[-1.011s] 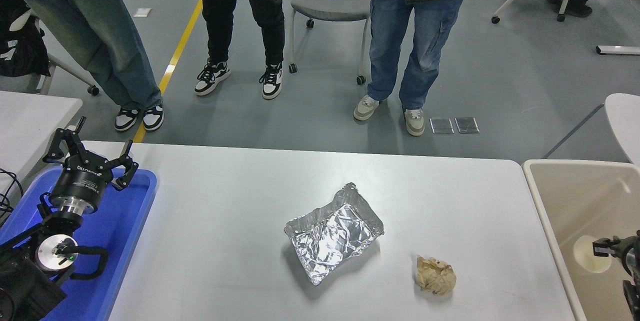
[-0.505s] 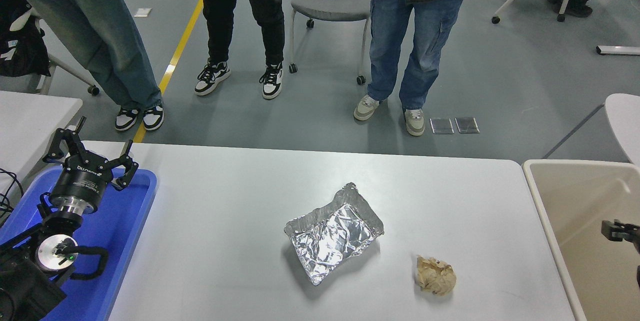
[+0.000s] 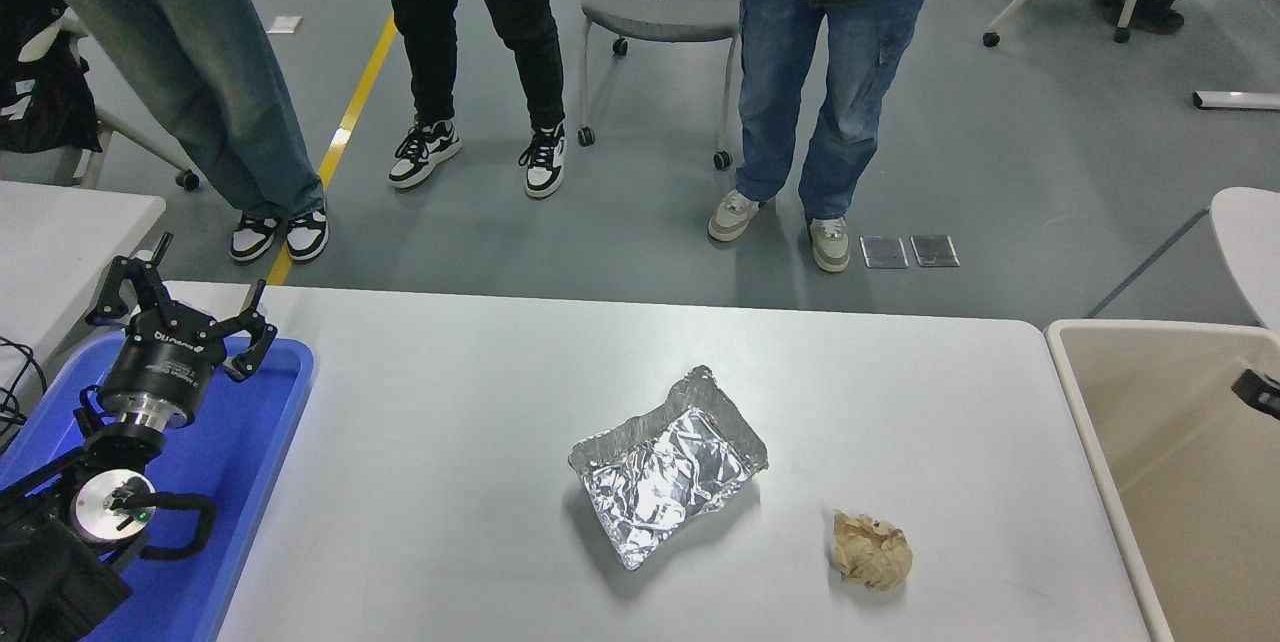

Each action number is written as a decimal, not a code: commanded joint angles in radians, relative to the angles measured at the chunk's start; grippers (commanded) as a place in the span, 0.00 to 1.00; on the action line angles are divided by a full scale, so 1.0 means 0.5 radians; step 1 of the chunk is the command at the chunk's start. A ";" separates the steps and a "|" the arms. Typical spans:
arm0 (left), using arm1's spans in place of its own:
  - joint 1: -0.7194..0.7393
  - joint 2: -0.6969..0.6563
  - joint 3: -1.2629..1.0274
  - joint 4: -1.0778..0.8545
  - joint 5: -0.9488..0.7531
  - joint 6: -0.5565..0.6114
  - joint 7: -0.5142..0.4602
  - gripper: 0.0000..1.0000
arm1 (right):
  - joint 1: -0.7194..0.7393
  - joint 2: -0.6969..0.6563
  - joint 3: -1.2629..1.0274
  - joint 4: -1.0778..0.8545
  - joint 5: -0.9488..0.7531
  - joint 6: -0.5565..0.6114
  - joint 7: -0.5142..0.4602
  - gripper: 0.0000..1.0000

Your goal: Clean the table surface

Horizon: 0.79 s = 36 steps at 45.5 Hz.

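The table surface [image 3: 450, 392] is a wide white-grey top. On it lie a crumpled sheet of silver foil [image 3: 665, 467] near the middle and a crumpled ball of tan paper [image 3: 873, 549] to the foil's lower right. My left gripper [image 3: 190, 300] stands open over the far end of the blue tray [image 3: 250, 442] at the lower left, holding nothing. Only a small black tip of my right gripper [image 3: 1258, 392] shows at the right edge, above the beige bin [image 3: 1090, 422], well away from the foil and the paper.
Three people stand beyond the table's far edge, their legs [image 3: 830, 92] on the grey floor. A grey wheeled chair [image 3: 660, 7] is behind them. Another white table [image 3: 60, 232] sits at the far left.
My right gripper has risen and drawn back toward the right edge over the bin; the pale round thing seen below it a second ago no longer shows. The left arm, foil and paper have not moved.
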 commanded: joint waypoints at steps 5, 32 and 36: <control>0.000 0.000 0.000 0.000 0.000 0.000 -0.001 1.00 | -0.047 -0.189 0.738 0.624 0.025 -0.003 0.002 0.99; 0.000 0.000 0.000 0.000 0.000 0.000 -0.001 1.00 | -0.476 -0.072 1.889 1.192 0.396 0.340 0.180 0.99; 0.000 0.000 0.000 0.000 0.000 0.000 -0.001 1.00 | -0.544 -0.008 2.067 1.225 0.396 0.469 0.248 0.99</control>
